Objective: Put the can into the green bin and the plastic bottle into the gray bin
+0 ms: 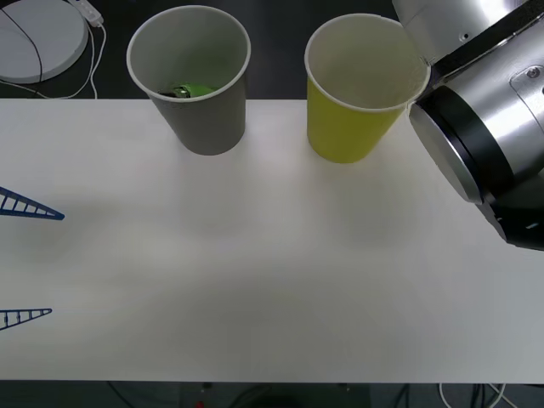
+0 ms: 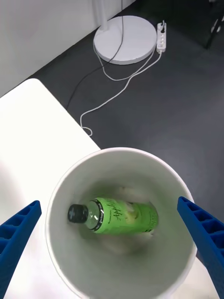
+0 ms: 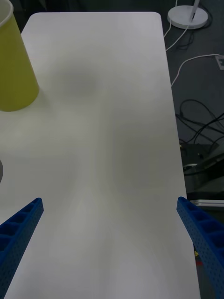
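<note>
The gray bin (image 1: 200, 119) stands at the back left of the white table. The plastic bottle (image 2: 122, 216) lies on its side at the bin's bottom, black cap and green label showing; in the front view a bit of the bottle (image 1: 189, 89) shows through the bin's mouth. My right gripper (image 2: 108, 202) hangs open above this bin (image 2: 70, 187), fingers on either side of its mouth and holding nothing. The green bin (image 1: 353, 127) stands to the right of the gray one, and its inside looks bare. My left gripper (image 1: 55, 265) is held open high over the table's left side. The can is out of view.
My right arm's silver body (image 1: 484, 144) looms beside the green bin's rim. A white round lamp base (image 1: 38, 38) with cables lies on the floor behind the table. The left wrist view has the green bin (image 3: 14, 70) across bare tabletop (image 3: 107, 140).
</note>
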